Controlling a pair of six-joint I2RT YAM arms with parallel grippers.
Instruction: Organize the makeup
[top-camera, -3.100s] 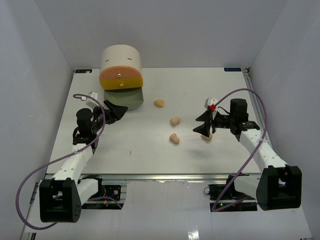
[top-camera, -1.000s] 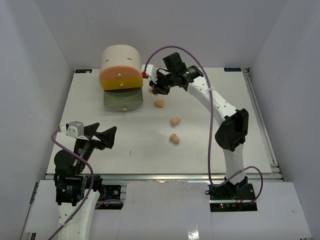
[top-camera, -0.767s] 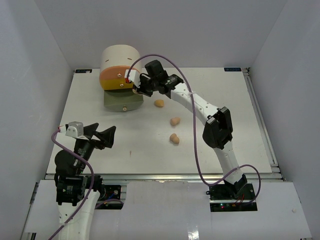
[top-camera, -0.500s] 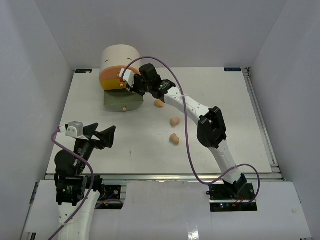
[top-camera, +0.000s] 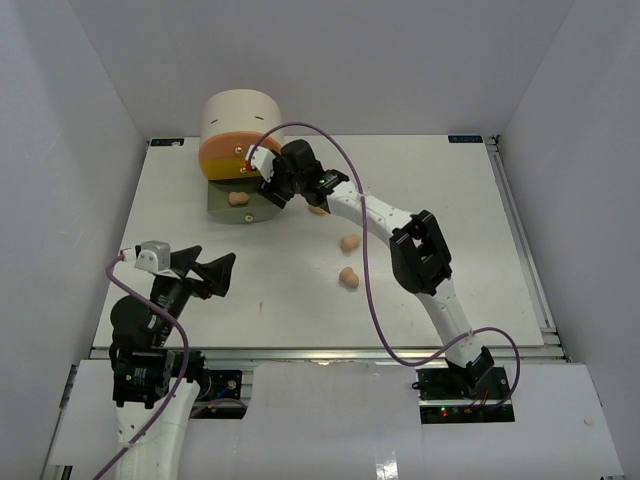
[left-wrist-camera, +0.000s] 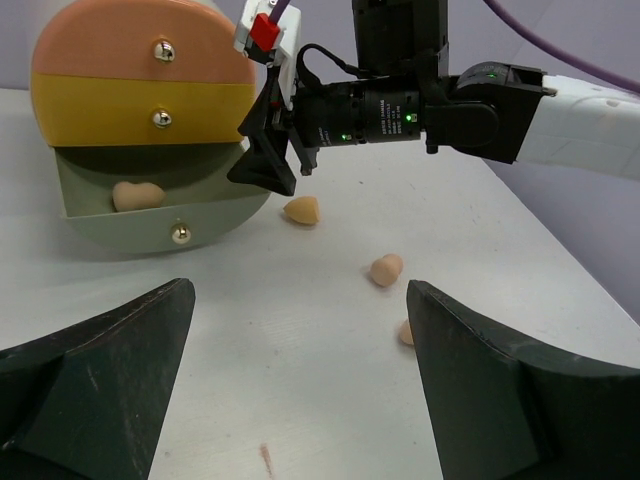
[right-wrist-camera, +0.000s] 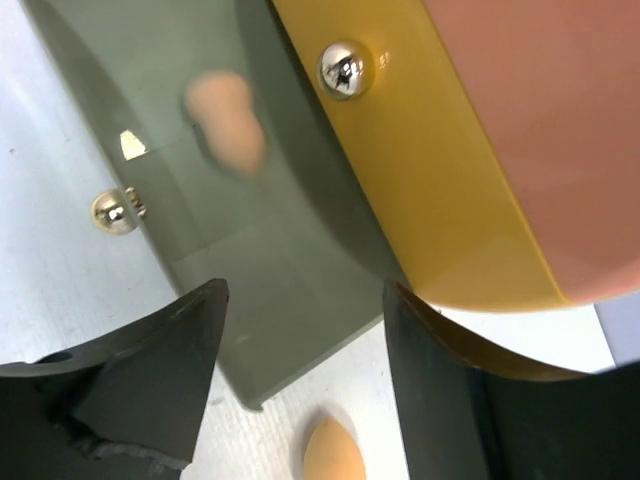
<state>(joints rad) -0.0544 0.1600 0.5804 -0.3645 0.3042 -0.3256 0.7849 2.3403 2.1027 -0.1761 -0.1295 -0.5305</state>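
The sponges (top-camera: 349, 278) are tan, the table (top-camera: 460, 210) white. The cream drawer unit (top-camera: 240, 112) has orange, yellow and green fronts with silver knobs (left-wrist-camera: 163, 50).

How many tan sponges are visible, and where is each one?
4. The first sponge lies in the open green drawer; the second sponge on the table beside that drawer; the third sponge and the fourth sponge nearer the table's middle. Closed drawers may hide others.
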